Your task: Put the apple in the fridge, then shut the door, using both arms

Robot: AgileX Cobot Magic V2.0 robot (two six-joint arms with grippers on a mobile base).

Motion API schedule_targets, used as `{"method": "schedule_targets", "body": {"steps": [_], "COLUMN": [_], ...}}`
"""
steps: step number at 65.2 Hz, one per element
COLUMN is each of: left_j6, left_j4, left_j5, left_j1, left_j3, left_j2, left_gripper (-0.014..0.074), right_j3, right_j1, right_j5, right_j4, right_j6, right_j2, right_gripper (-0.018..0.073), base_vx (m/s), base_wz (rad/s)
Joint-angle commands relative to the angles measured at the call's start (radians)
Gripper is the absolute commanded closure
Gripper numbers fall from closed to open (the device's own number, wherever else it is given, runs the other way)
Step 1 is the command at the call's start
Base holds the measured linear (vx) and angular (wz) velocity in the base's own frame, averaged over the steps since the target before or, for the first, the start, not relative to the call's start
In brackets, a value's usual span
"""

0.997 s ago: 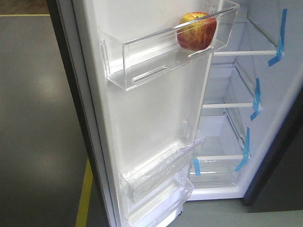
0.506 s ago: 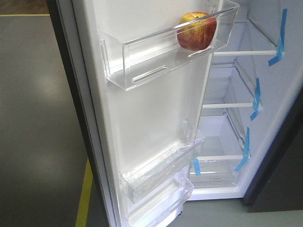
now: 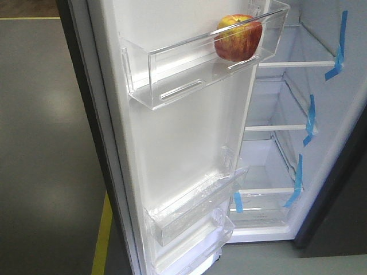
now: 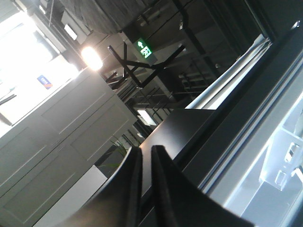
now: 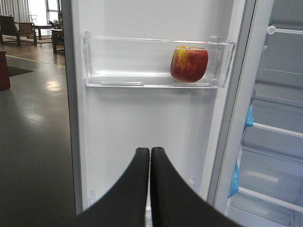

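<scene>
Apple (image 3: 238, 38) rests at the 3 o'clock end of the top clear bin (image 3: 172, 71) on the fridge (image 3: 338, 114) door (image 3: 183, 143), which stands open, while the left gripper (image 4: 146, 189) and right gripper (image 5: 150, 184) hold their jaws pressed together, empty.

A glossy grey floor (image 3: 46, 143) spreads across the left of the front view. It carries a broad yellow painted stripe (image 3: 102, 235) near the bottom edge and a thinner yellow line (image 3: 28, 18) near the top. In the right wrist view, a dark wooden bench (image 5: 18, 26) and a low wooden table (image 5: 43, 29) stand far back below bright windows (image 5: 35, 5). The tilted left wrist view shows a green lit exit sign (image 4: 144, 48) and a glaring round ceiling lamp (image 4: 91, 56). A pale grey panelled partition (image 4: 61, 137) has green plant leaves (image 4: 124, 144) just beside it.
</scene>
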Motion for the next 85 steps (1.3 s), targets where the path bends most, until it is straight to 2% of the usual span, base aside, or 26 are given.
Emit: {"method": "schedule_targets", "body": {"steps": [1, 16, 23, 31, 50, 57, 73, 85], "left_j6": [-0.009, -0.009, -0.009, -0.019, -0.212, -0.264, -0.263, -0.264], "left_j4": [0.005, 0.003, -0.006, -0.006, -0.003, -0.003, 0.005, 0.004], "left_j5": [-0.037, -0.041, -0.039, -0.022, -0.018, -0.019, -0.026, -0.026], "left_j1": [-0.004, -0.004, -0.004, -0.005, -0.01, -0.054, -0.18, -0.236], "left_j3": [-0.089, -0.246, -0.332, -0.434, -0.638, -0.705, -0.874, -0.999], "left_j2": [0.1, 0.366, 0.486, 0.623, 0.897, 0.973, 1.131, 1.254], "left_gripper": [0.0463, 0.0209, 0.0153, 0.0153, 0.0184, 0.0208, 0.0221, 0.0221], "right_j3": [-0.02, -0.02, -0.02, -0.02, -0.02, -0.02, -0.02, -0.02], "right_j1": [-0.001, -0.001, -0.001, -0.001, -0.001, -0.001, -0.001, -0.001], "right_j5": [-0.071, -0.071, -0.071, -0.071, -0.071, -0.071, -0.072, -0.072], "right_j4": [0.005, 0.005, 0.005, 0.005, 0.005, 0.005, 0.005, 0.005], "right_j6": [-0.004, -0.007, -0.009, -0.009, -0.009, -0.009, -0.009, -0.009], "right_j2": [0.018, 0.018, 0.018, 0.018, 0.018, 0.018, 0.018, 0.018], "right_gripper": [0.0564, 0.0564, 0.0564, 0.0564, 0.0564, 0.0564, 0.0564, 0.0564], "base_vx": [0.0, 0.0, 0.0, 0.0, 0.0, 0.0, 0.0, 0.0], "base_wz": [0.0, 0.0, 0.0, 0.0, 0.0, 0.0, 0.0, 0.0]}}
